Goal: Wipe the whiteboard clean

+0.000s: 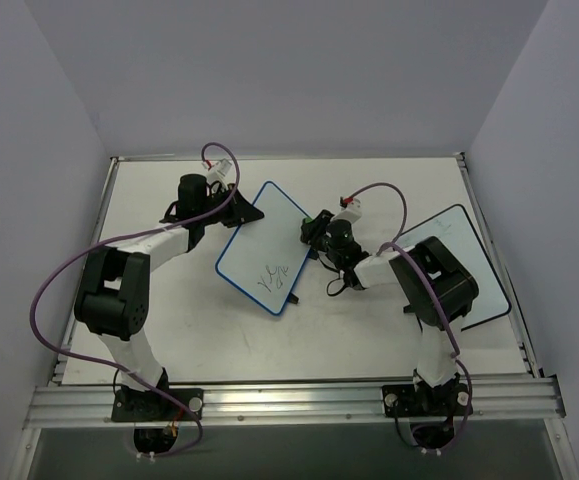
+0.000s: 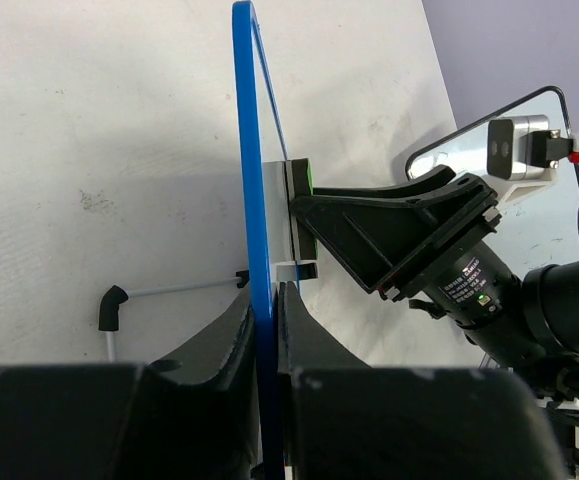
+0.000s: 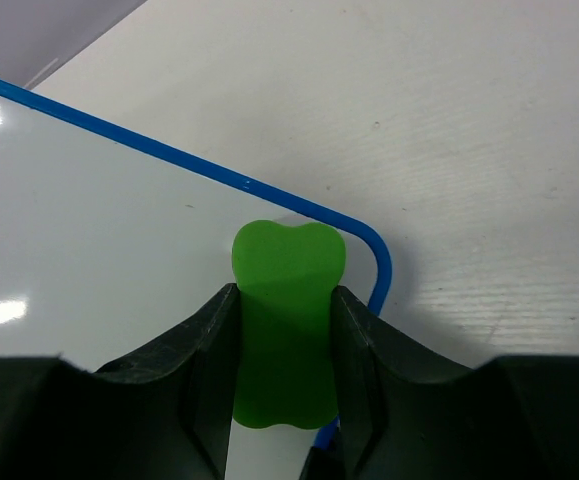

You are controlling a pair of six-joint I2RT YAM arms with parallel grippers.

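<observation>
- Green, smooth, lobed plastic eraser [image 3: 287, 265] sits pinched between the black fingers of the right gripper [image 3: 285, 330], its pad against the board's glossy face.
- The left gripper [image 2: 266, 320] is clamped on the thin blue frame of the rounded rectangular whiteboard [image 1: 267, 243], mid-frame in the overhead view, with dark handwriting near its lower corner.
- The matte white table [image 1: 349, 330] lies beneath.

A matte white rectangular worktop [image 1: 269, 345] sat boxed in by plain, pale lavender-grey walls on three sides: a back wall [image 1: 289, 70], a left wall [image 1: 19, 200] and a right wall [image 1: 559, 150], meeting in straight corners. A thin metal edging [image 1: 289, 157] ran along the worktop's far side and flanks, and a ribbed silver aluminium rail [image 1: 289, 400] spanned its near edge. The light was soft and even, casting only faint grey shadows on the white surface. Below the rail lay a dark grey strip [image 1: 289, 450], too dim to identify.
</observation>
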